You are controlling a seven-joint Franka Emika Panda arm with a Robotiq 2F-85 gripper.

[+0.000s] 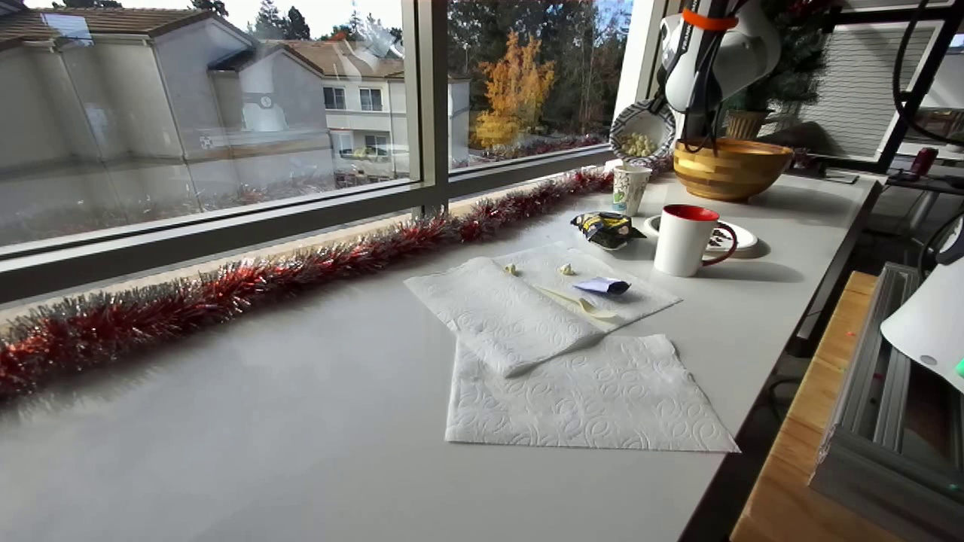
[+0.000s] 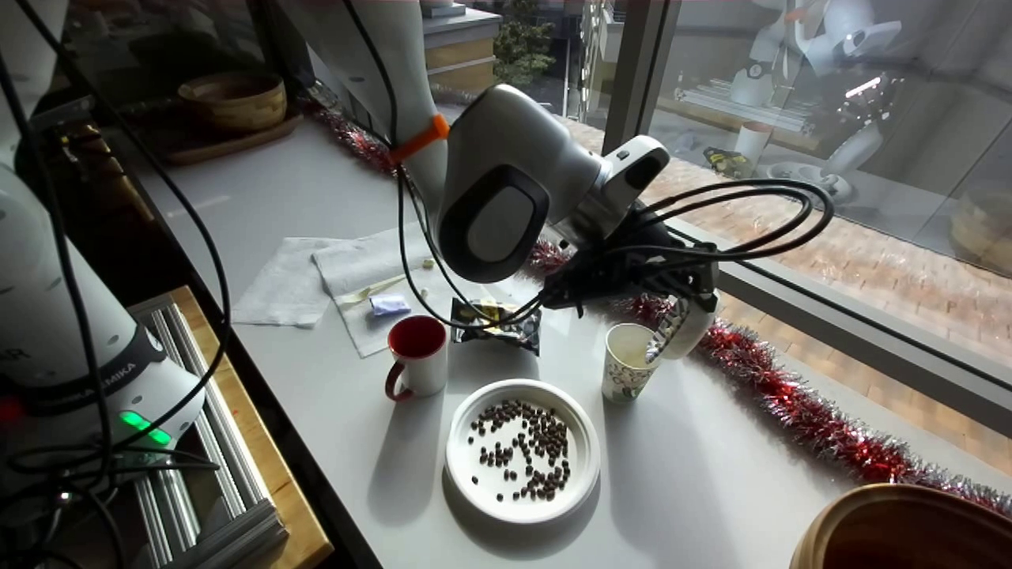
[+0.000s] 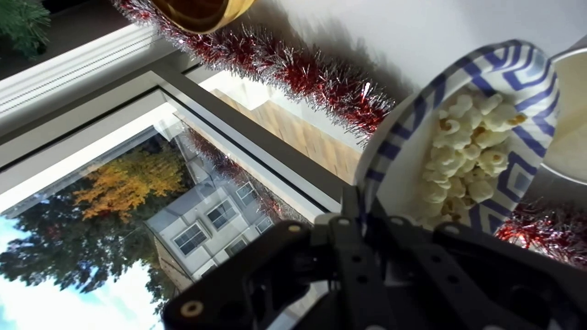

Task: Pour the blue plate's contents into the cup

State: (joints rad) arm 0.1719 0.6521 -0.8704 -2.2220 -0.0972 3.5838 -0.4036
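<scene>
Just above the paper cup [image 1: 629, 194], in both exterior views, hangs the blue plate [image 3: 527, 91], steeply tilted, with popcorn [image 3: 449, 160] heaped inside it. The gripper [image 3: 363, 208] pinches the plate's rim between its two fingers. In the wrist view the paper cup sits at about three o'clock from the blue plate, whose edge covers part of the cup's mouth; whether the two touch, I cannot tell. In an exterior view the plate's whitish underside [image 2: 688, 336] shows, and the paper cup stands at seven o'clock from it.

With the paper cup as the clock's centre there, the white plate [image 2: 520, 510] of dark beans [image 2: 549, 431] lies near at eight. The mug [image 2: 431, 371], red inside, stands upright at nine, its handle turned away from the paper cup. Between nine and ten lies the black-and-yellow packet [image 2: 506, 338]; farther out that way, overlapping paper towels [image 2: 277, 276] carry a pale utensil [image 2: 357, 296] and a small wrapper [image 2: 390, 306]. The golden-brown bowl [image 2: 822, 529] stands well apart at four, and the tinsel garland [image 2: 751, 371] runs by the window [image 2: 640, 79] from between ten and eleven, over twelve, round to four.

Here the black cables [image 2: 829, 207] hang across the packet. In an exterior view where two popcorn-like pieces [image 1: 566, 269] lie on the towels, the mug stands in front of the white plate and hides part of it, while a dark cable loop crosses before the bowl's rim
</scene>
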